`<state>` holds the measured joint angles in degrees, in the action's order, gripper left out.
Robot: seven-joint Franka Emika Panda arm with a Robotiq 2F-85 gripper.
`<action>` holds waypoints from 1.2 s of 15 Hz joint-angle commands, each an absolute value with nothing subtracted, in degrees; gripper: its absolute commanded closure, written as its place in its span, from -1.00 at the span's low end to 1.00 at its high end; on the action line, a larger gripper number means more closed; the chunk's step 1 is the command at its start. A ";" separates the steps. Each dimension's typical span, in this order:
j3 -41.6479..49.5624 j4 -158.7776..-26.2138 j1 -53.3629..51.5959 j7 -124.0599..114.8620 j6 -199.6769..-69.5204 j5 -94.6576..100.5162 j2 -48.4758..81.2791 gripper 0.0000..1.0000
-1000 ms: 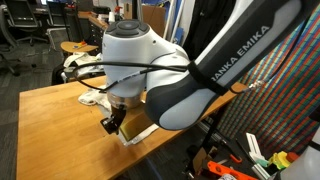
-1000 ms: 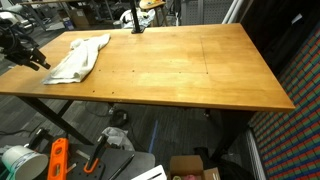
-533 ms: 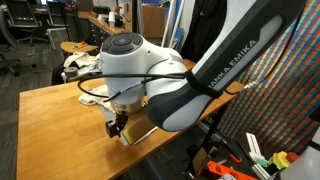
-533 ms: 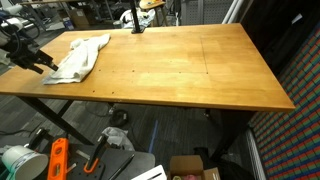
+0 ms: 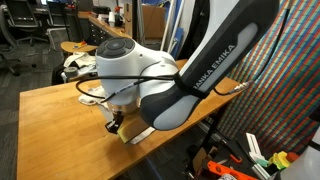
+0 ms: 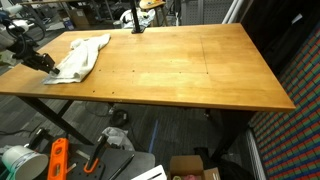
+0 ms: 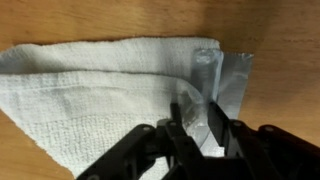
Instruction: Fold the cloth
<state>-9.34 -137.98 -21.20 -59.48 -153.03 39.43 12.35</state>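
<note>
The cloth (image 7: 100, 80) is a white textured sheet with a grey border (image 7: 228, 75), lying rumpled on the wooden table (image 6: 180, 70) near one end (image 6: 80, 58). My gripper (image 7: 196, 112) is down at the cloth's grey-bordered edge. Its two dark fingers (image 7: 177, 116) stand a little apart with a raised fold of the grey edge between them, so I count it as open. In both exterior views the gripper (image 6: 45, 62) (image 5: 115, 125) sits low at the table's edge. In the first the arm hides much of the cloth, apart from a white strip (image 5: 138, 133).
A smaller white bundle with dark markings (image 5: 75, 64) lies beyond the table's far side. A black lamp base (image 6: 135, 25) stands at the table's back edge. Orange tools (image 6: 57, 160) lie on a dark raised surface in front of the table, and boxes lie on the floor below.
The gripper has moved in and down onto the cloth's edge over the last second. The arm leans further over the table.
</note>
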 commanded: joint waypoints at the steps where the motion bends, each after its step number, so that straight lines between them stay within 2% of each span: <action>1: -8.58 -135.89 -21.02 -60.29 -152.19 39.57 13.61 0.90; 4: -8.08 -135.59 -20.80 -59.90 -152.00 39.14 13.83 1.00; 7: -8.42 -135.77 -20.77 -58.22 -151.40 37.09 13.28 0.92; 13: -11.18 -137.79 -20.96 -49.71 -150.86 27.58 10.97 0.92; 18: -10.54 -138.11 -22.50 -51.85 -152.96 28.02 9.77 0.92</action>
